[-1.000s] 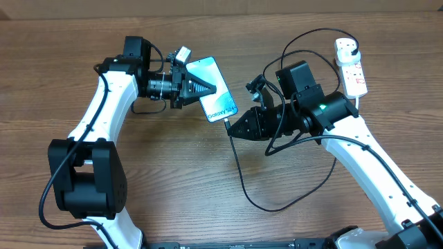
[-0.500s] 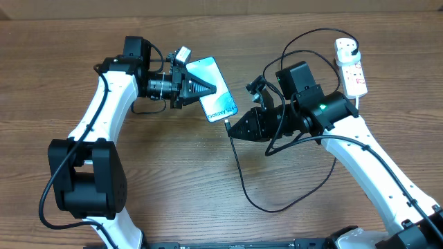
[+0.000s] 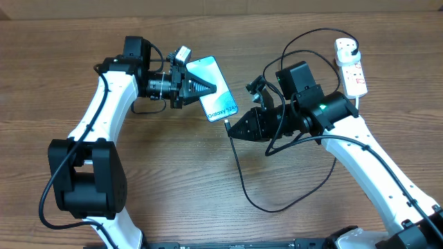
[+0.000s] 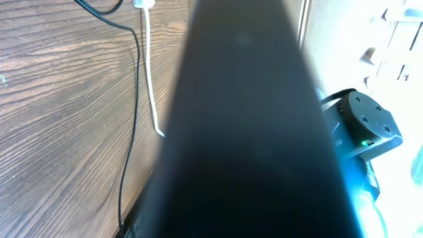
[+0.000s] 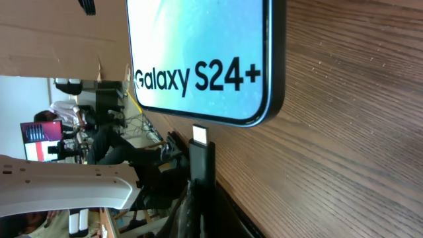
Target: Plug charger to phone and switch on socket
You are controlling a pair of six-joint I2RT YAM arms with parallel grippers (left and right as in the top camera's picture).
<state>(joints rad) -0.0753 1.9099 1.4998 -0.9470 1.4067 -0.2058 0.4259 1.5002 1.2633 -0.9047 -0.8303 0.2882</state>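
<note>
The phone (image 3: 216,90), cyan screen up, is held tilted above the table's middle back, and my left gripper (image 3: 207,88) is shut on its left long edge. In the left wrist view the phone's dark edge (image 4: 244,132) fills the frame and hides the fingers. My right gripper (image 3: 231,128) is shut on the charger's black connector (image 5: 201,168). Its metal tip (image 5: 200,135) points at the phone's bottom edge (image 5: 251,122), a sliver short of it. The charger cable (image 3: 242,181) loops across the table to the socket (image 3: 353,72) at the back right.
A thick white cord (image 4: 151,86) and a thin black cable (image 4: 135,73) lie on the wood beside the socket. The charger cable's slack curls under my right arm (image 3: 325,114). Bare wooden table (image 3: 180,187) lies at the front.
</note>
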